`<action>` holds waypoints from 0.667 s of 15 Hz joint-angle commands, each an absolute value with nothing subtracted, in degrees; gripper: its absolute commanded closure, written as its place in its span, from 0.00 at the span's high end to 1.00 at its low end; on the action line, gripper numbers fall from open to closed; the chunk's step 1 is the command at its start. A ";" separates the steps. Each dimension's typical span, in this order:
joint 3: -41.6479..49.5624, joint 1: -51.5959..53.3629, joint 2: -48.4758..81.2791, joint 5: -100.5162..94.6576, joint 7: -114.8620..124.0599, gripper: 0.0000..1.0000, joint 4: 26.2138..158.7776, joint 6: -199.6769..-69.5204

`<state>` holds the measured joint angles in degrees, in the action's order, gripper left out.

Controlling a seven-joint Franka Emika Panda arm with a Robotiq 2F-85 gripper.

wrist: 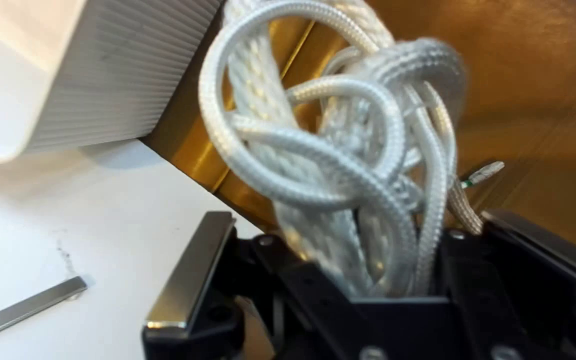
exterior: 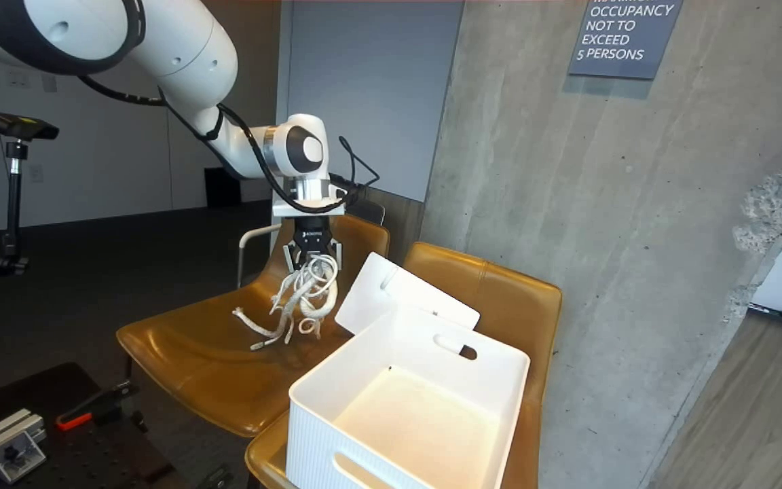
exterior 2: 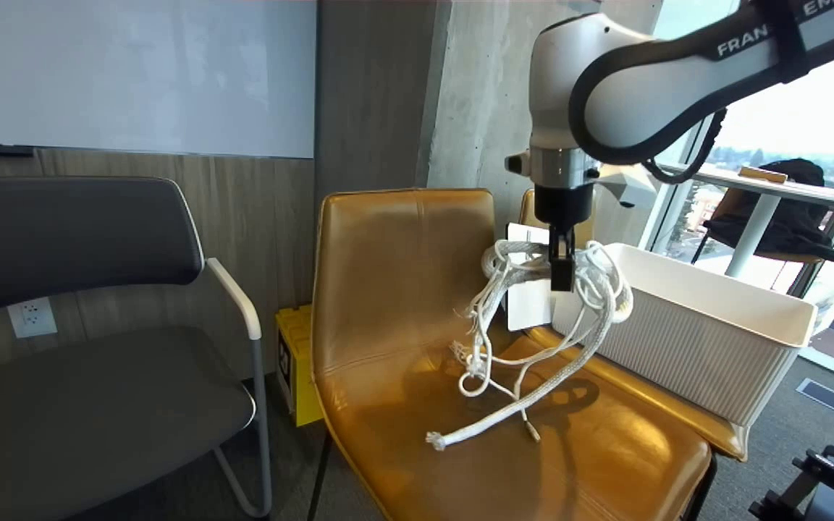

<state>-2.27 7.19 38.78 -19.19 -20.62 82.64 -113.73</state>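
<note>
Room: you face a whiteboard (exterior 2: 135, 72) on a wood wall (exterior 2: 265, 210) at the left of an exterior view, then concrete (exterior 2: 475, 116), then a bright window (exterior 2: 772, 123).
Grey chair (exterior 2: 98, 405): farthest left, one pale armrest showing.
Yellow box (exterior 2: 308, 376): low by the wood wall, between the grey chair and the left orange chair (exterior 2: 402, 275).
Left orange chair: its seat lies beneath what you are holding.
Rope (wrist: 338, 160): white, a loose bunch of thick and thin strands hanging over that seat; whether its lowest ends touch, you cannot tell.
Gripper (exterior 2: 562, 278): pointing down, your jaws clamped around the rope, with loops spilling out on both sides.
White panel (exterior 2: 529, 304): tilted, near the rope and just beside the bin (exterior 2: 685, 354).
Bin: white, ribbed, mouth up on the right orange chair (exterior: 513, 292).
Slip risk: the strands look unevenly pinched, so a quick jerk of yours might let some slide free.
Snag risk: long tails dangle well below the gripper; moved sideways at this height, they could hook the bin's rim.
Knock risk: the white panel seems propped, not fixed, so a swinging bunch might tip it.
</note>
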 commanded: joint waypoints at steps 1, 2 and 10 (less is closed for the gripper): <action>-0.68 5.37 34.04 -20.91 -23.50 0.00 77.87 -106.53; -0.13 4.68 33.47 -21.38 -24.19 0.00 75.69 -104.79; 6.23 -2.49 33.97 -27.36 -29.69 0.00 54.83 -94.30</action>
